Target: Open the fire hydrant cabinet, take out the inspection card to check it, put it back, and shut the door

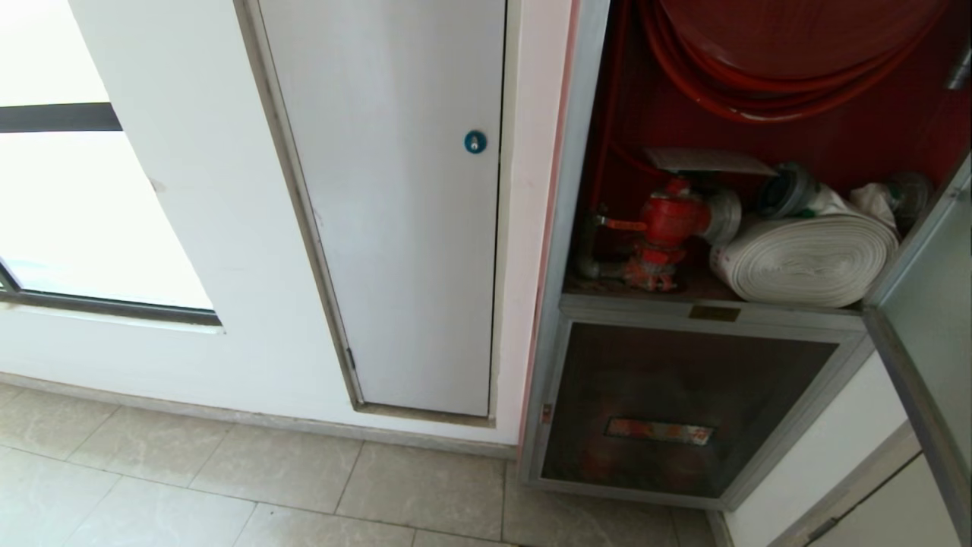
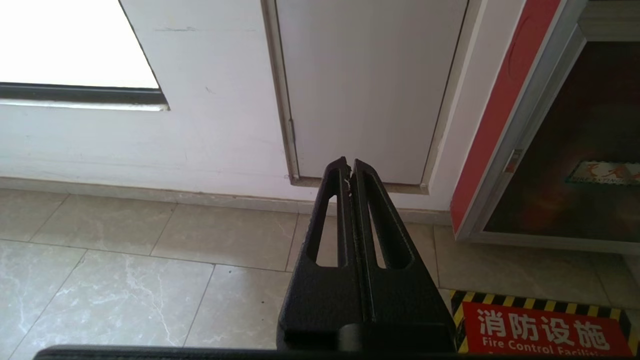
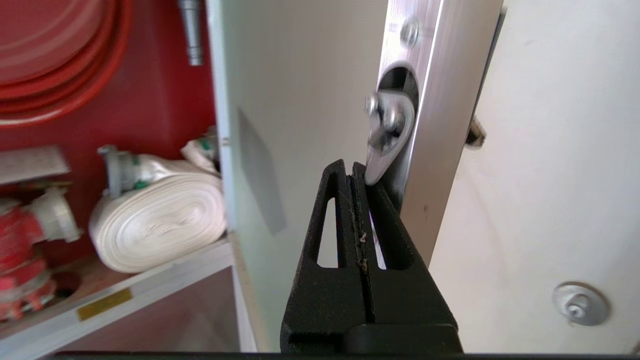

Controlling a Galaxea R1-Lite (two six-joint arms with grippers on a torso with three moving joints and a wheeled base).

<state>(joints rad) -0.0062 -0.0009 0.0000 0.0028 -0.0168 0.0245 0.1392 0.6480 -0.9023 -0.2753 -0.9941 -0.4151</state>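
Nearest, in the right wrist view: right gripper [image 3: 352,167], fingers pressed together with nothing between them, tips just at the silver latch tongue [image 3: 385,135] set in the aluminium edge of the door [image 3: 425,165]. In the left wrist view: left gripper [image 2: 348,162], also pressed together and empty, parked low above the tiled floor [image 2: 125,280], aimed at the foot of the plain white panel [image 2: 370,85]; a red and yellow-striped floor marking [image 2: 540,330] close beside it. Neither gripper seen from the head camera. Farther back: door [image 1: 930,319] swung open at the right edge of the fire hydrant cabinet [image 1: 566,251], glass pane angled outward. Inside the red compartment: white rolled hose [image 1: 809,258] lying on the shelf at the right, red hydrant valve [image 1: 668,228] at the left. Inspection card [image 1: 706,161] resting flat above the valve, toward the back wall, under the red hose reel [image 1: 782,53]. Below the shelf: smaller dark glass panel [image 1: 676,410] shut. Farthest left along the wall: blue round lock [image 1: 475,142] on the white panel, then a bright window [image 1: 68,205].
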